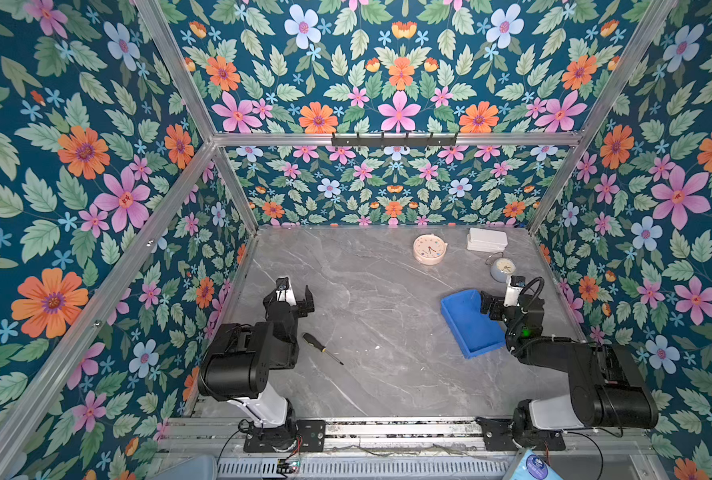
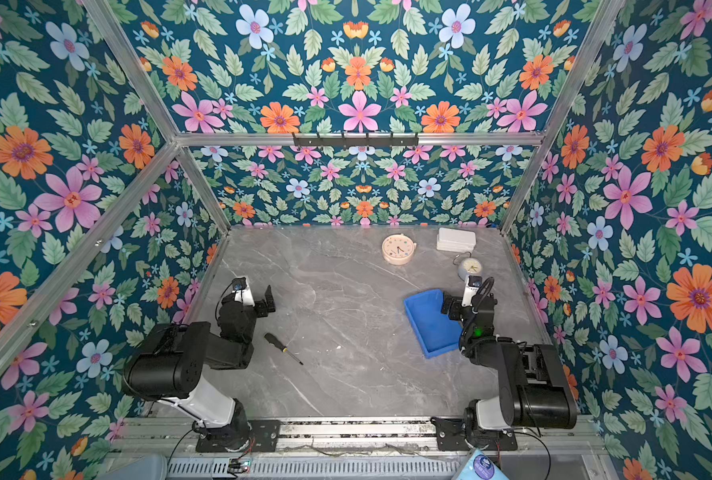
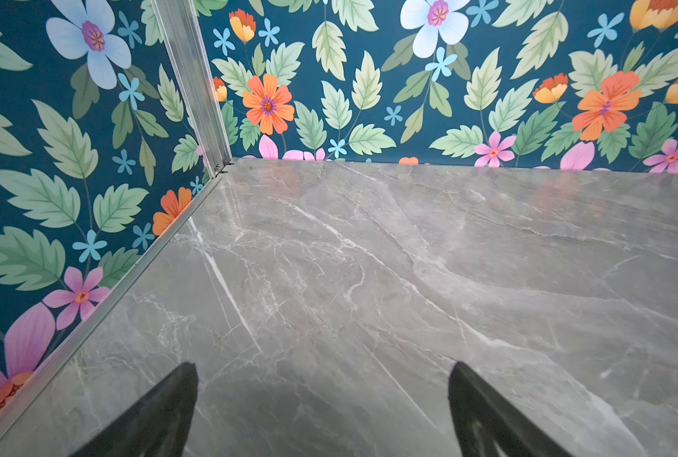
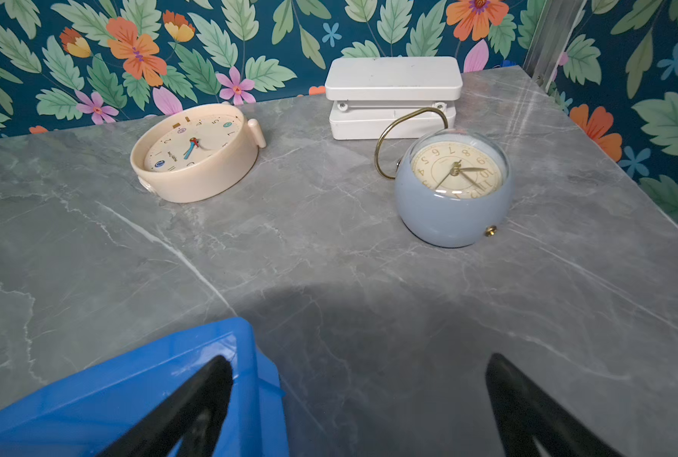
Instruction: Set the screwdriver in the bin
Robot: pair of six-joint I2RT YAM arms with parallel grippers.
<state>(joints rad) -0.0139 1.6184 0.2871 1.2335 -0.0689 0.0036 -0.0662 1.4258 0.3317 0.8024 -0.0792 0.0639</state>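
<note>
Black-and-yellow screwdriver [image 1: 322, 348] lies flat on the marble table [image 1: 387, 374], well apart from the bin [image 1: 466, 328]. Left gripper [image 3: 323, 368] and right gripper [image 4: 359, 358] are spread wide and empty; the left one is nearer, so it probably picks.

desk [image 2: 346, 386]: grey marble-look top, floral walls [image 2: 76, 187] around it
screwdriver [image 2: 282, 348]: flat on the desk just beside the left arm [image 2: 221, 345], handle toward the back left, tip toward the front right, well apart from the bin
bin [image 2: 431, 328]: blue, askew on the right half
left gripper [image 2: 254, 296]: behind the screwdriver, jaws apart
right gripper [image 2: 460, 303]: at the bin's right wall
back right: cream clock [image 2: 398, 249] face up, white box [image 2: 456, 240], pale blue clock [image 2: 469, 268]
</note>
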